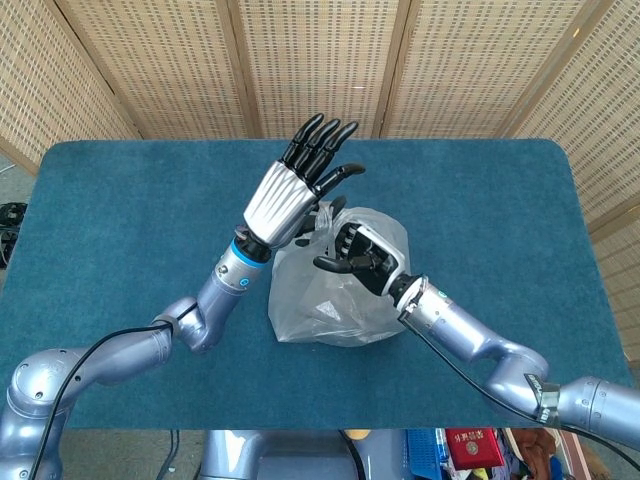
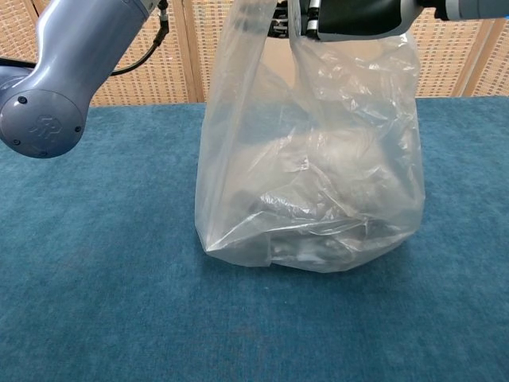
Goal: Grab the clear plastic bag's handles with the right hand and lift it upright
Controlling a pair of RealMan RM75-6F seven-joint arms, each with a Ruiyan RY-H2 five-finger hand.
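Woven cane screens [image 1: 320,60] stand behind our workspace, and a blue carpeted table [image 1: 120,200] spreads out beneath our arms. At the left of the chest view we see the rounded grey joint of our left arm [image 2: 44,119], close to the camera and well above the table. Following that arm in the head view, our left hand [image 1: 295,185] is raised above the table with its black fingers [image 1: 320,140] stretched straight and apart, holding nothing; it sits just beside the top of the bag, and we cannot tell whether it touches the plastic.

Next comes the clear plastic bag [image 2: 314,167], near the middle of the table. It stands upright, its base resting on the blue surface, its sides crinkled and drawn upward. Some crumpled contents lie at the bottom, too blurred by the plastic for us to name.

At the bag's top, our right hand [image 1: 358,255] is closed around the gathered handles [image 2: 298,24]. In the chest view the handles run up into that hand at the upper edge. Further right, our right arm [image 1: 480,345] reaches back toward the table's near right corner.
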